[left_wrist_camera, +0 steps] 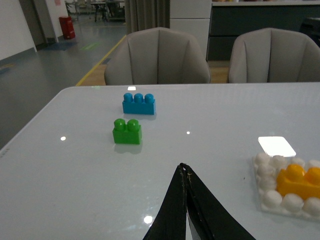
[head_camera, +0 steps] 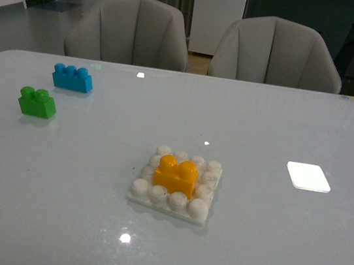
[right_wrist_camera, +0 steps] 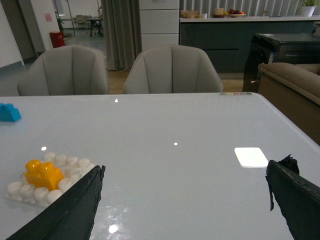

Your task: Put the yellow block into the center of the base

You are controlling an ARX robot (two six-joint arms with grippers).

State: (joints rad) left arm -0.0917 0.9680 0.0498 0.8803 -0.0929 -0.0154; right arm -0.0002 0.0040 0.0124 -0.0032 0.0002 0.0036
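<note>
The yellow block [head_camera: 175,175] sits on the middle studs of the white base [head_camera: 198,208], near the table's centre front. It shows in the left wrist view as the block [left_wrist_camera: 299,181] on the base [left_wrist_camera: 272,198] and in the right wrist view as the block [right_wrist_camera: 43,174] on the base [right_wrist_camera: 15,190]. My left gripper [left_wrist_camera: 184,167] is shut and empty, above the table to the left of the base. My right gripper [right_wrist_camera: 185,172] is wide open and empty, to the right of the base. Neither arm shows in the front view.
A green two-stud brick [head_camera: 37,101] and a blue three-stud brick [head_camera: 72,77] lie at the far left of the white table [head_camera: 279,252]. A bright glare patch [head_camera: 308,176] lies right of the base. Two grey chairs [head_camera: 130,32] stand behind the far edge.
</note>
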